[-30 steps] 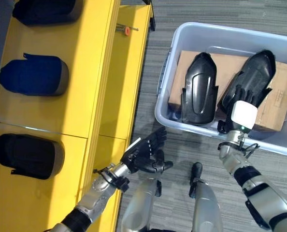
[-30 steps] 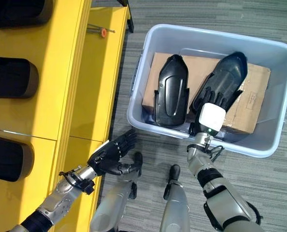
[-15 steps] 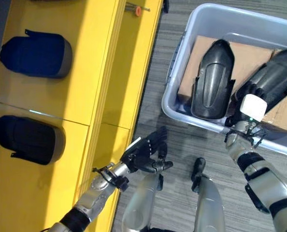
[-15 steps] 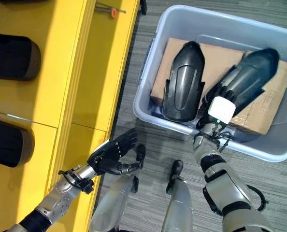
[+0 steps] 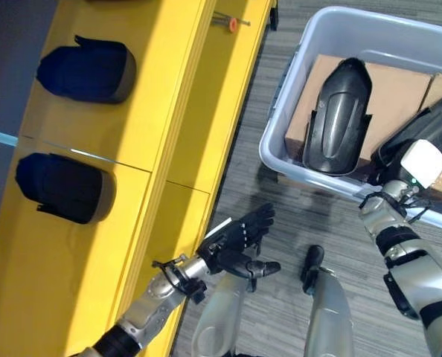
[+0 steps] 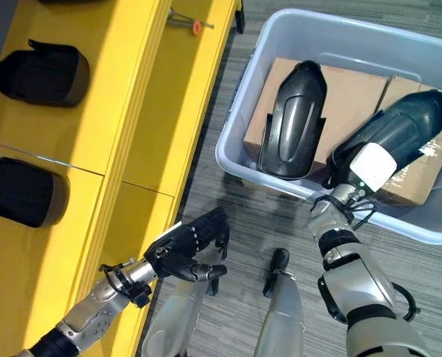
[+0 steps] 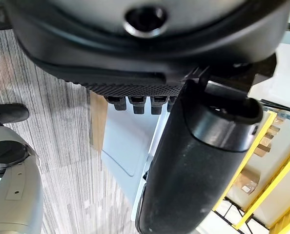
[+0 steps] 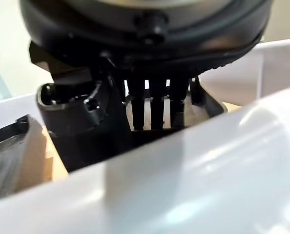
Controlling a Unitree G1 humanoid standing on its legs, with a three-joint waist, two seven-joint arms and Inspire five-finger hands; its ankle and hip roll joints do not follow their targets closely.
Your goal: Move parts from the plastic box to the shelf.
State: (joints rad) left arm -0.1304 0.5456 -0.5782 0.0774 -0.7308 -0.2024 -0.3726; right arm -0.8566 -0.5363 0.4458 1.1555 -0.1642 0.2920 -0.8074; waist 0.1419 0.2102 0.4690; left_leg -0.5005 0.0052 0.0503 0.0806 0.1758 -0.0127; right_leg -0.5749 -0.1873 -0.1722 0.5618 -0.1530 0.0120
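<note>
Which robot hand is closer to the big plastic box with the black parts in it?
The right robot hand: it reaches over the plastic box rim, at a black part. The left robot hand hangs over the floor by the yellow shelf.

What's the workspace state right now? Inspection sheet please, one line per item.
Surface: grey striped carpet floor; yellow shelf on the robot's left.
Job's things: grey plastic box on the floor holds two black parts on cardboard: left part, right part. At least three dark parts already on the shelf.
Clutter: small orange-tipped item on the shelf's far end.
Hands: left robot hand open, holding nothing, beside the shelf edge; right robot hand reaching into the box at the right part, fingers hidden, grasp cannot be told.
Cables: black cables loop at the right robot wrist.
Surroundings: yellow racking in the left wrist view.
</note>
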